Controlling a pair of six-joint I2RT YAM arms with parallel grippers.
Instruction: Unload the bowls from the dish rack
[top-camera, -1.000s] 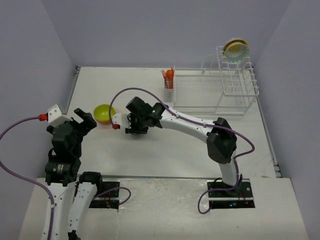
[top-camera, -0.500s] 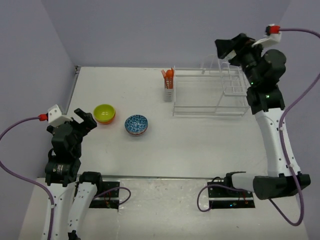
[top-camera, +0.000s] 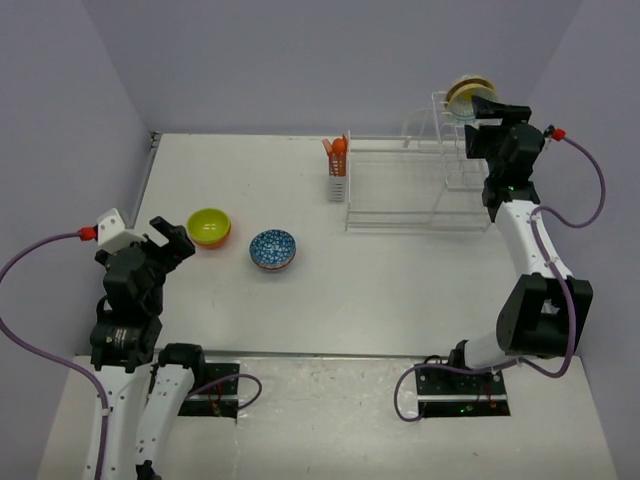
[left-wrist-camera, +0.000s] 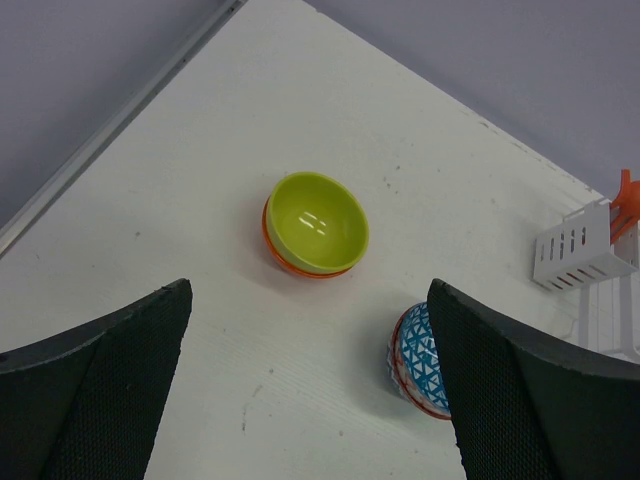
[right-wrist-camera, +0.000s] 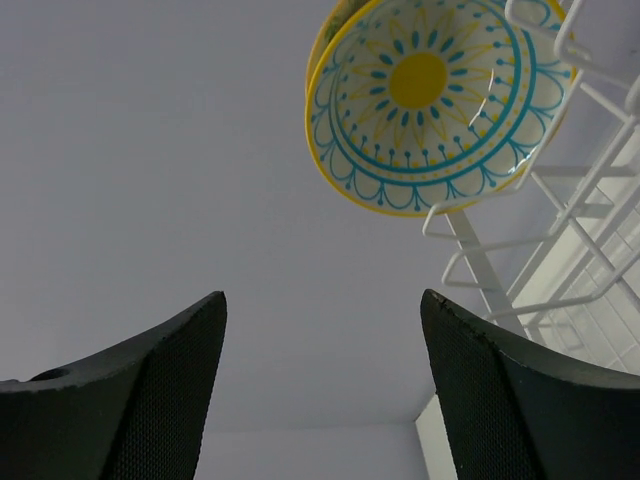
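A cream bowl (top-camera: 466, 94) with a yellow and teal flower pattern (right-wrist-camera: 430, 100) stands on edge in the tall slotted part of the white dish rack (top-camera: 420, 229). My right gripper (top-camera: 483, 108) is open and empty right next to it, the bowl above and beyond the fingertips in the right wrist view (right-wrist-camera: 320, 390). On the table, a lime-green bowl (top-camera: 209, 225) sits nested in an orange-red bowl (left-wrist-camera: 300, 268). A blue patterned bowl (top-camera: 272, 249) stands to its right. My left gripper (top-camera: 172, 240) is open and empty, held above these bowls (left-wrist-camera: 310, 400).
The rack's small cutlery basket (top-camera: 338, 186) holds orange utensils (top-camera: 337, 150) and also shows in the left wrist view (left-wrist-camera: 580, 258). The rack's wires (right-wrist-camera: 500, 280) run below and right of the bowl. Purple walls close in the table at the back and sides.
My right arm let go of the blue bowl on the table, swung up and over to the rack, and now sits lower beside the cream bowl. The left arm has not moved.
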